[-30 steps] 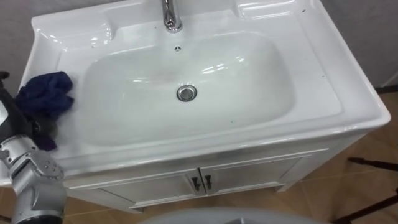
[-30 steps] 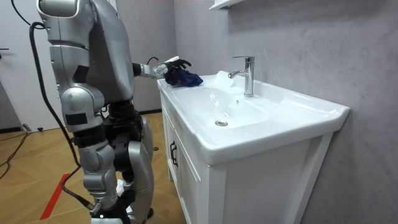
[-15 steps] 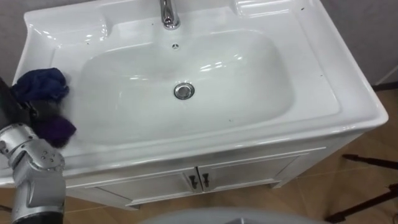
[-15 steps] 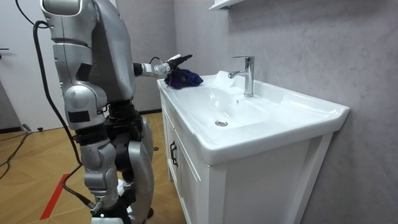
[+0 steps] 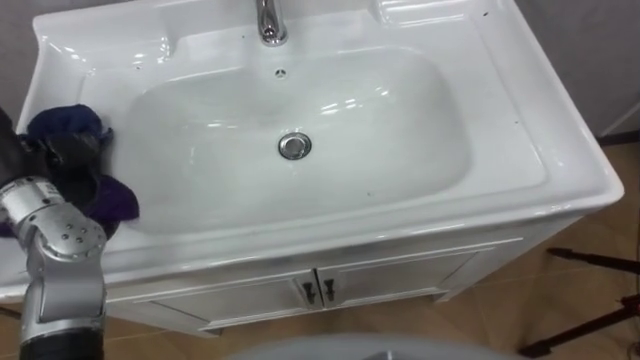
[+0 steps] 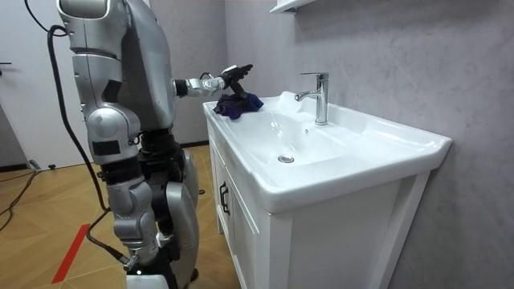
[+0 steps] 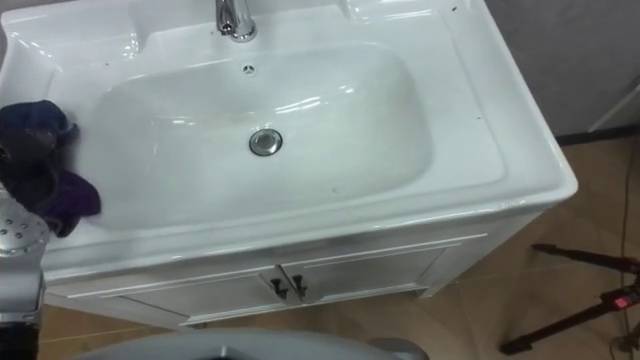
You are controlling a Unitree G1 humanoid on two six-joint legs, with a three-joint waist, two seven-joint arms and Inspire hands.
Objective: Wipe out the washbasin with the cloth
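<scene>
The white basin (image 5: 520, 130) lies below me, with a chrome faucet (image 5: 268, 22) at the back and a drain (image 5: 293, 146) in the bowl. A dark blue-purple cloth (image 5: 112, 200) is bunched on the basin's left rim. My left hand (image 5: 62, 165) is held above the middle of it, open, with cloth showing both behind and in front of the hand. In the room view the left hand (image 6: 229, 79) is held out over the cloth (image 6: 239, 103) at the basin's far corner, and I stand at that end of the cabinet.
Beneath the basin is a white cabinet (image 5: 400, 275) with two doors and dark handles (image 5: 315, 291). Black stand legs (image 5: 590, 262) lie on the wooden floor at the right. A grey wall runs behind the faucet (image 6: 320, 96).
My left hand has opened and risen above the cloth. A purple fold now trails out in front of the hand. The view has shifted slightly.
</scene>
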